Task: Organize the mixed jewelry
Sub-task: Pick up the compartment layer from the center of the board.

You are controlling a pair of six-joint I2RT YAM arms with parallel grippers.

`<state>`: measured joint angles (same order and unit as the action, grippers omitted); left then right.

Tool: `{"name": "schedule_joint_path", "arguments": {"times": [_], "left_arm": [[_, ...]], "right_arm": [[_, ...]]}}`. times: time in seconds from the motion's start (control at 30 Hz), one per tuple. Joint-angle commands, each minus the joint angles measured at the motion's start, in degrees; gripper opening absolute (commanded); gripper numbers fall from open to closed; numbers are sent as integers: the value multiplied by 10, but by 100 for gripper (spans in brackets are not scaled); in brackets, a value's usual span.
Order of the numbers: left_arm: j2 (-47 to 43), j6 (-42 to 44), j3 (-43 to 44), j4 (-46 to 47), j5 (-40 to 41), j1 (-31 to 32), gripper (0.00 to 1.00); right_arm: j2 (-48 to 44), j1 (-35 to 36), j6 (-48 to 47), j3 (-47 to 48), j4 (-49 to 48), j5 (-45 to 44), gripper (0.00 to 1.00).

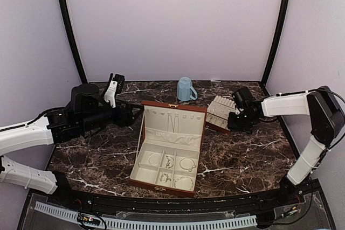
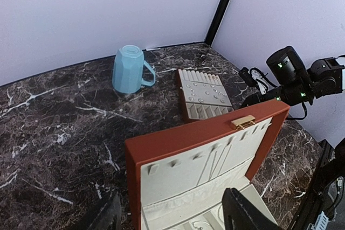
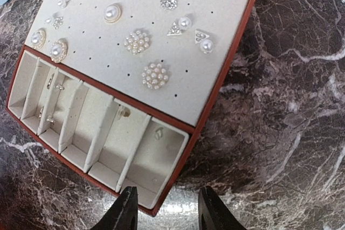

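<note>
The mixed jewelry [image 3: 155, 75] sits in two places. Pearl and crystal studs are pinned on the cream earring tray [image 3: 97, 57] at the right, and looped pieces lie in the open jewelry box [image 1: 171, 133] at centre. The right gripper [image 3: 170, 211] hovers over a tray corner, jaws apart and empty. The left gripper [image 2: 175, 215], jaws wide, holds nothing beside the box lid. The pieces look light, tiny, slippery and easily bent, so each is probably best pinched gently across its head.
</note>
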<state>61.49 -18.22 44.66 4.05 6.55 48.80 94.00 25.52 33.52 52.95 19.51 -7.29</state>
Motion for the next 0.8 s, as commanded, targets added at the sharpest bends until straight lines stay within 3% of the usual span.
{"name": "schedule_joint_path", "arguments": {"times": [0.0, 0.77], "left_arm": [[-18, -35, 8, -65, -54, -31, 67], [-18, -68, -24, -67, -89, -77, 68]], "right_arm": [[23, -4, -7, 29, -17, -24, 38], [88, -20, 9, 48, -17, -68, 12]]}}
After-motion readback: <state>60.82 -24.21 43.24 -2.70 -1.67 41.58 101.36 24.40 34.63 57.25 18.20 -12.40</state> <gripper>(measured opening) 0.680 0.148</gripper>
